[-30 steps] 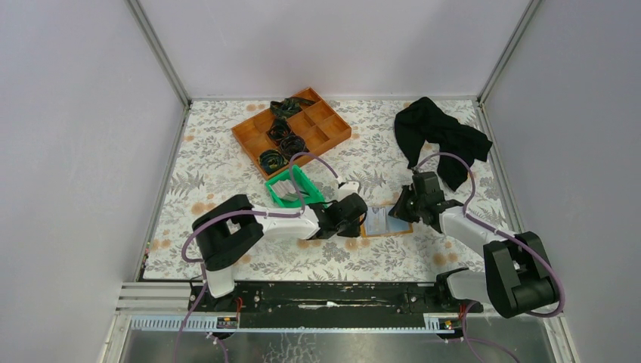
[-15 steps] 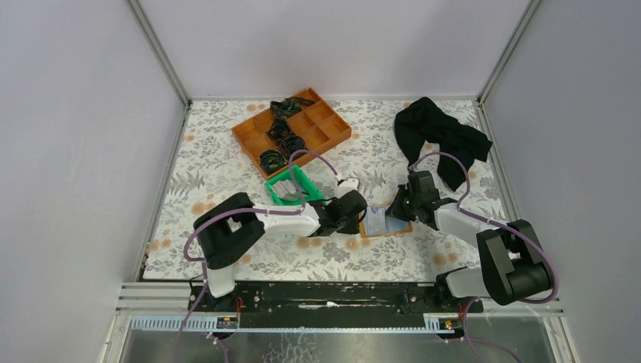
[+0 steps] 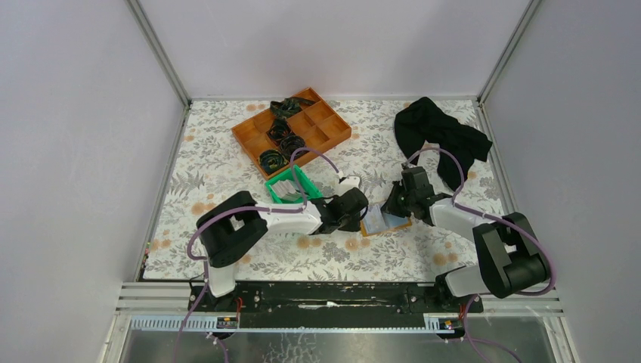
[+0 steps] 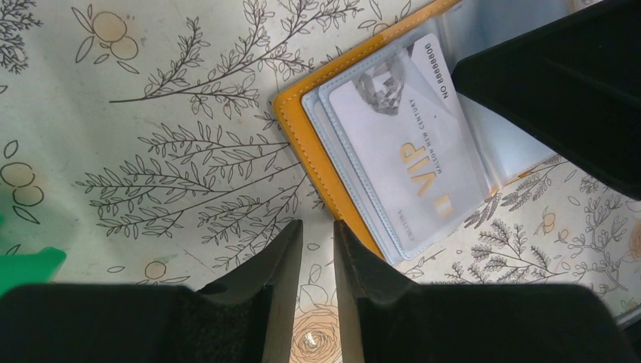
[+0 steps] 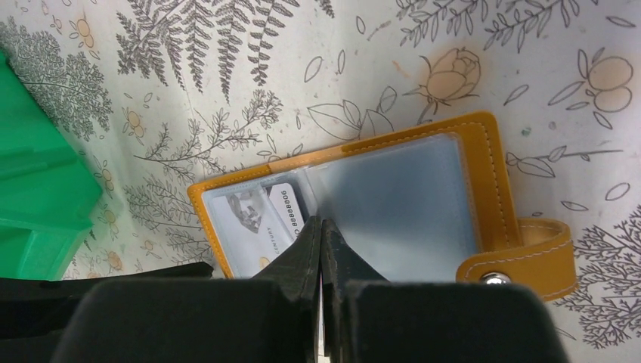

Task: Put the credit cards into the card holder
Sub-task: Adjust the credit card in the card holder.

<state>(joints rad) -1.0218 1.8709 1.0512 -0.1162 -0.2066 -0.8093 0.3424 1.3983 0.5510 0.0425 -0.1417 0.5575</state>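
The card holder point(image 3: 384, 221) lies open on the floral mat, orange outside with pale clear sleeves inside point(image 5: 401, 197); its snap tab point(image 5: 521, 257) sticks out to the right. One whitish credit card point(image 4: 408, 144) marked VIP sits inside a left-hand sleeve. My right gripper point(image 5: 321, 221) is shut, its tips pressed down at the holder's fold. My left gripper point(image 4: 317, 224) stands slightly open over the mat with nothing between its fingers, and its right fingertip sits at the holder's orange edge point(image 4: 302, 121). More pale cards rest in the green bin point(image 3: 291, 187).
The green bin point(image 5: 38, 189) stands just left of the holder. An orange compartment tray point(image 3: 242, 136) with black bands sits at the back. A black cloth point(image 3: 438, 136) lies at the back right. Grey walls close in the mat.
My right gripper has slid a little to the left over the holder, which has turned slightly. The left gripper has crept along a touch, its opening unchanged.
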